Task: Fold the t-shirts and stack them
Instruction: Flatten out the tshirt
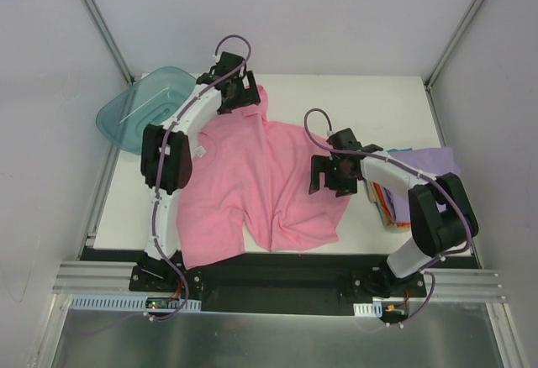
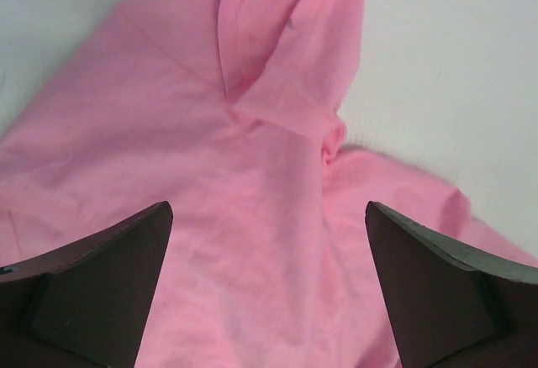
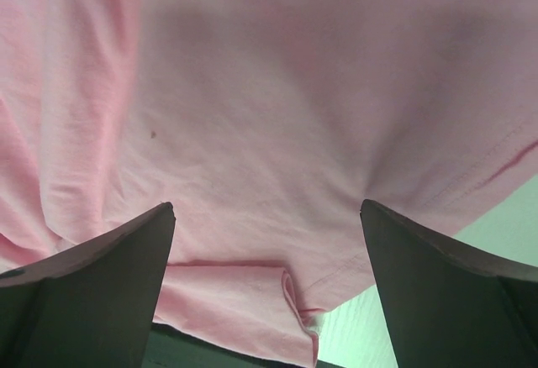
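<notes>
A pink t-shirt (image 1: 261,183) lies spread and rumpled on the white table (image 1: 353,99), with its small white neck label (image 1: 202,151) on the left. My left gripper (image 1: 239,95) hovers open over the shirt's far sleeve. In the left wrist view the left gripper (image 2: 267,208) has wide-apart fingers with only pink cloth (image 2: 252,158) beneath, and the sleeve (image 2: 286,65) is folded over. My right gripper (image 1: 332,175) stands open over the shirt's right hem. In the right wrist view the right gripper (image 3: 266,207) holds nothing, above a turned-up hem fold (image 3: 252,301).
A stack of folded shirts sits at the table's right edge, lavender (image 1: 424,166) on top with orange (image 1: 382,196) under it. A translucent teal tub (image 1: 143,107) rests at the far left corner. The pink shirt's lower hem reaches the table's near edge (image 1: 277,253).
</notes>
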